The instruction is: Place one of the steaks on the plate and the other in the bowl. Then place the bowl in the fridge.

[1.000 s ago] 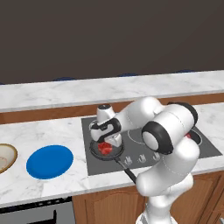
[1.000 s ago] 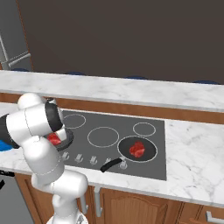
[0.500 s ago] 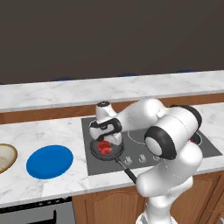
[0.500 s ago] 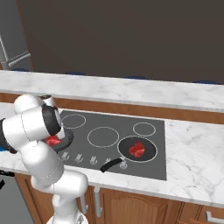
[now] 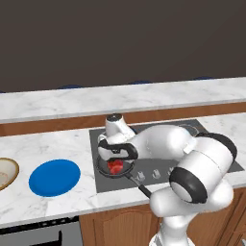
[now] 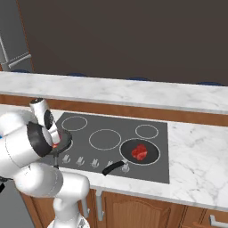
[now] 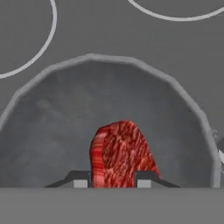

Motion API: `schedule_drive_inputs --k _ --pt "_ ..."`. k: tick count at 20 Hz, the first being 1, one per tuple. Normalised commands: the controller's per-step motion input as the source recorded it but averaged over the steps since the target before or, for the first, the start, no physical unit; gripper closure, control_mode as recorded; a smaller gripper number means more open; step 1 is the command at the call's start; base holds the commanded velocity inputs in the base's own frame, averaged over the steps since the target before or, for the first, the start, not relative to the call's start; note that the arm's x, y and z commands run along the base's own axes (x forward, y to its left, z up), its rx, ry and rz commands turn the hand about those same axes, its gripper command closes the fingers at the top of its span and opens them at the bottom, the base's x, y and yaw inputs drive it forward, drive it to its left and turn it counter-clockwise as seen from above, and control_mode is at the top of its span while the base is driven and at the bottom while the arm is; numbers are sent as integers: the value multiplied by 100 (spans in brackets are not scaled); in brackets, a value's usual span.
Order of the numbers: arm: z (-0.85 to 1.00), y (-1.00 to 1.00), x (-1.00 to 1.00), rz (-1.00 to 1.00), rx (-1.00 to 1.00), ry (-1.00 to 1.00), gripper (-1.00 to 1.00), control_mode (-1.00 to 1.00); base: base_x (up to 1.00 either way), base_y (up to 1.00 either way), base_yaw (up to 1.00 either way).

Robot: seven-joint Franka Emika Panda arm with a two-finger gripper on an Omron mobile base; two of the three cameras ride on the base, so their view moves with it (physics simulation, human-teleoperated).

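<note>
**Gripper down in the near pan, fingers either side of a steak**

No brand, label or readable writing shows on anything; the cooktop (image 6: 111,133) carries only pale ring outlines and a row of small knobs along its front edge.

The gripper (image 7: 113,181) is lowered into a dark frying pan (image 5: 113,168) at the left end of the cooktop. In the hand view its 2 fingertips (image 7: 80,180) stand on either side of a steak (image 7: 120,153), right against its edges, with the meat filling the gap between them; whether they actually press on it, I cannot tell. This steak is a small bright red slab with pale marbling, its upper edge rounded, lying on the pan's grey floor. In the left base view it shows as a red patch under the hand.

The second steak (image 6: 139,152), also red and irregular, lies in another dark pan (image 6: 140,151) at the right front of the cooktop, well apart from the first.

The plate (image 5: 54,177), a plain bright-blue disc, sits on the marble counter (image 5: 57,144) left of the cooktop. The bowl (image 5: 6,173), tan with a darker rim, is just beyond it at the picture's left edge. A grey strip of the fridge (image 6: 12,35) stands at the far left of the right base view.
</note>
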Motion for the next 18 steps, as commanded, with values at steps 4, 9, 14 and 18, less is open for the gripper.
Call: schedule_drive_inputs --k 4,9,14,18 --pt "78 0 -25 -2 0 -22 100 -100 0 0 0" --pt "97 0 -31 -4 0 -9 100 -100 0 0 0" --pt "90 0 -47 -3 6 0 100 -100 0 0 0" --pt "53 10 -44 -3 12 3 100 -100 0 0 0"
